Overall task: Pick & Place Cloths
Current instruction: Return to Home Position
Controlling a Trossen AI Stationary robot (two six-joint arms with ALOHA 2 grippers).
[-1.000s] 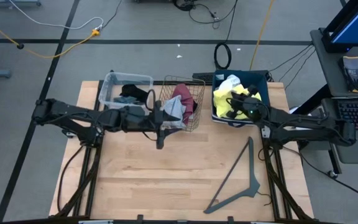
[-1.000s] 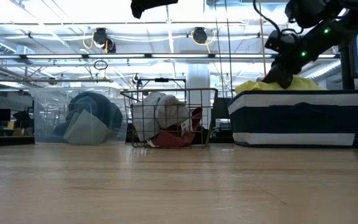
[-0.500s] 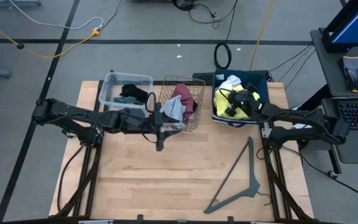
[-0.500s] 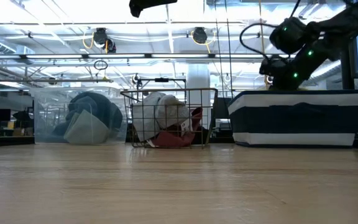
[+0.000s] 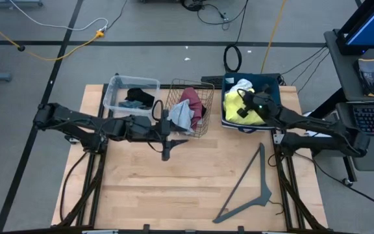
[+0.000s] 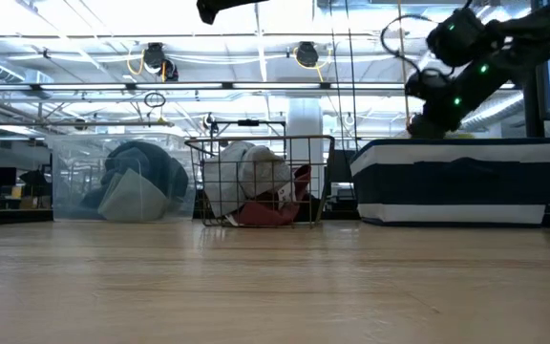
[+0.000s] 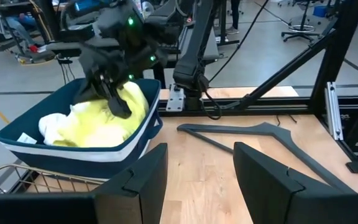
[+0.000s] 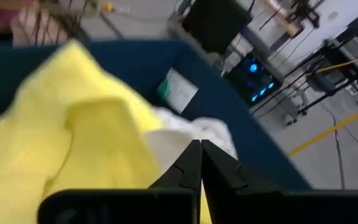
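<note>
The blue bin (image 5: 275, 91) at the back right holds a yellow cloth (image 5: 232, 104) and a white cloth (image 5: 241, 85). My right gripper (image 5: 243, 108) hangs shut over them, its tips (image 8: 199, 149) pointing at the edge between yellow (image 8: 73, 124) and white (image 8: 191, 134). In the left wrist view the right gripper (image 7: 119, 109) stands against the yellow cloth (image 7: 114, 127). My left gripper (image 5: 182, 140) hovers open and bare (image 7: 197, 155) at the near side of the wire basket (image 5: 203, 123), which holds maroon (image 5: 194, 101) and pale grey (image 5: 180, 114) cloths. My right gripper comes at the yellow cloth (image 7: 129, 99) slanting down from the table's right side with its fingers shut. Whether the fingertips touch the cloth, I cannot tell.
A clear bin (image 5: 112, 91) at the back left holds black (image 5: 135, 97) and teal cloths. A grey angled hanger bar (image 5: 250, 183) lies flat on the near right of the wooden table (image 5: 174, 188). The middle and near left of the table are bare wood.
My right gripper has shifted slightly over the blue bin and rolled a little, staying shut. The yellow cloth, which stood above the bin's rim in the low view, has sunk almost below it.
</note>
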